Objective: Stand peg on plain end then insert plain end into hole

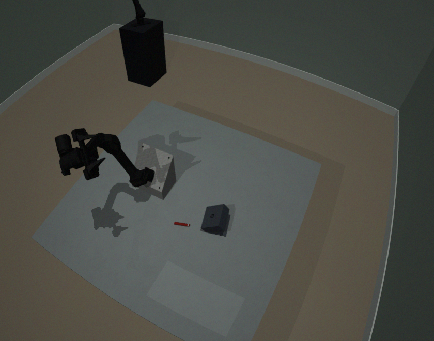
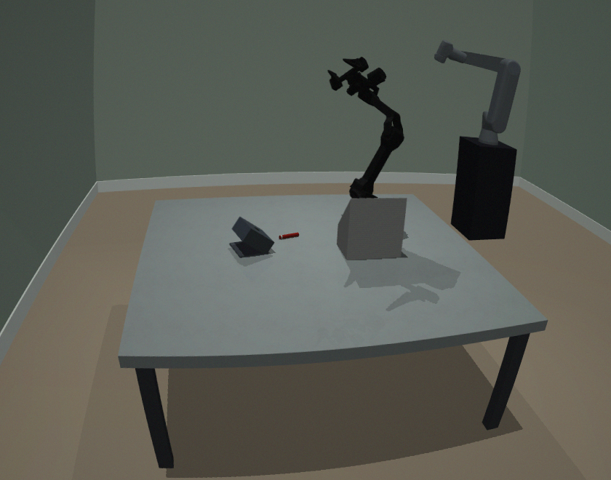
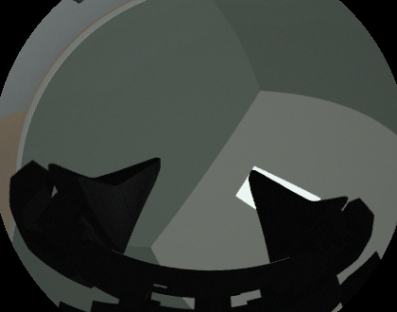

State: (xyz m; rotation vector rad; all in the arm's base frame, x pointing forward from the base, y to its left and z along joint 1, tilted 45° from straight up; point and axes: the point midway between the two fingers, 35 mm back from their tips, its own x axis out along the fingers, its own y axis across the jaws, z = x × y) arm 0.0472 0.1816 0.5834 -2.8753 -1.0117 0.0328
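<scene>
The red peg (image 1: pixel 181 223) (image 2: pixel 289 236) lies on its side on the table (image 1: pixel 246 168) (image 2: pixel 233 310), its white-banded end toward the dark sloped panel (image 1: pixel 210 224) (image 2: pixel 254 239). The panel is a tilted block on a flat base, with one round hole (image 1: pixel 212 215) in its upward-slanting face. My gripper (image 1: pixel 102 147) (image 2: pixel 335 65) (image 3: pixel 206 169) is open and empty, raised high above the table and well away from the peg and panel. The wrist view shows only walls, ceiling and a little floor and table between and around the fingers; peg and panel are not in it.
A large pale wedge block (image 1: pixel 168 183) (image 2: pixel 375 230) with small dark dots on its sloped face stands close to my arm's base. A paler rectangle (image 1: pixel 195 297) shows on the table. A second arm on a black pedestal (image 1: pixel 143 55) (image 2: pixel 481 190) stands off the table.
</scene>
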